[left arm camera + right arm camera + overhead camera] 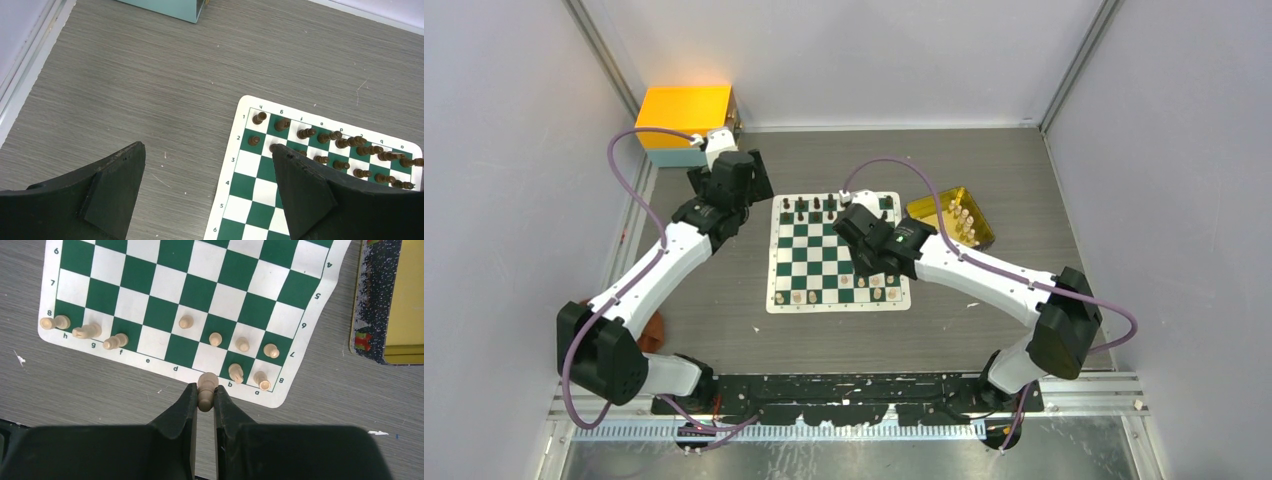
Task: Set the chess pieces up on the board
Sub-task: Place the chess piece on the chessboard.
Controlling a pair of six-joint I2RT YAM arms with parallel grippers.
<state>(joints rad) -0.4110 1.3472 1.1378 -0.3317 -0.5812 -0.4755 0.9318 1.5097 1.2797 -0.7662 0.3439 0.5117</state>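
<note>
Right wrist view: right pincer [205,396] clamps a pale piece [206,386] over the board's [200,290] near edge. Nine pale pieces [215,339] stand there; dark pieces [340,142] crowd the far rows. More pale ones wait in the tray [921,209] at two o'clock. Left pincer [207,152] gapes, empty.

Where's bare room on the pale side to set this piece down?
Edge squares d and e lie bare, between the f-file piece and the b-file piece. The board's middle rows are bare too. The a-b corner by the tray is crowded.

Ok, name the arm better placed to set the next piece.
Right: the right gripper pinches a pale piece over the board's pale-side edge; the left gripper hangs open by the dark pieces.
</note>
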